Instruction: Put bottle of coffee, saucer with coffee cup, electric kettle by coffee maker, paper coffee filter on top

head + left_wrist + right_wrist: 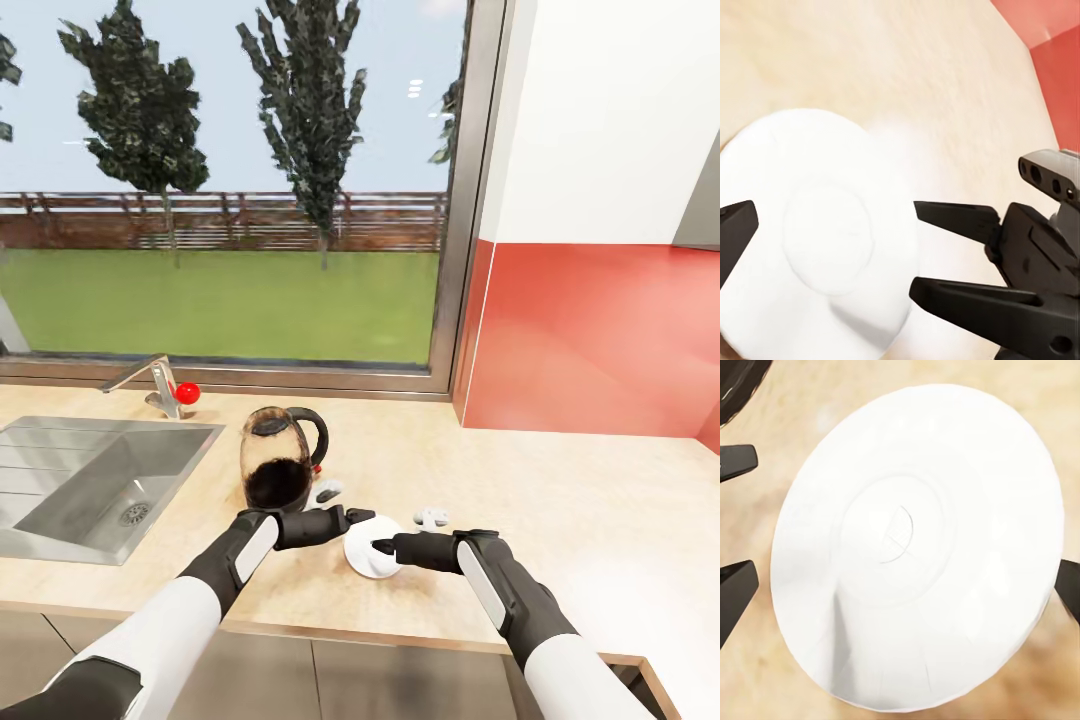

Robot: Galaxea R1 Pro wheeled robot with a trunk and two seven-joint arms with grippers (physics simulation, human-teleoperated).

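The white saucer [370, 555] lies flat on the tan kitchen countertop [580, 500], near its front edge. My right gripper [382, 547] is open at the saucer's rim, and its fingertips [736, 598] stand wide apart on either side of the plate. My left gripper [362, 517] is open at the saucer's left side, and one of its fingers [735, 232] shows beside the plate [817, 232]. The smoky electric kettle [282, 455] stands upright just behind my left gripper. The coffee maker, the bottle of coffee and the kitchen shelf are out of view.
A steel sink [90, 480] with a faucet [160, 385] is sunk into the counter on the left. The two small white things behind the saucer are the cameras on my grippers. A window backs the counter and a red wall panel [600, 340] stands on the right.
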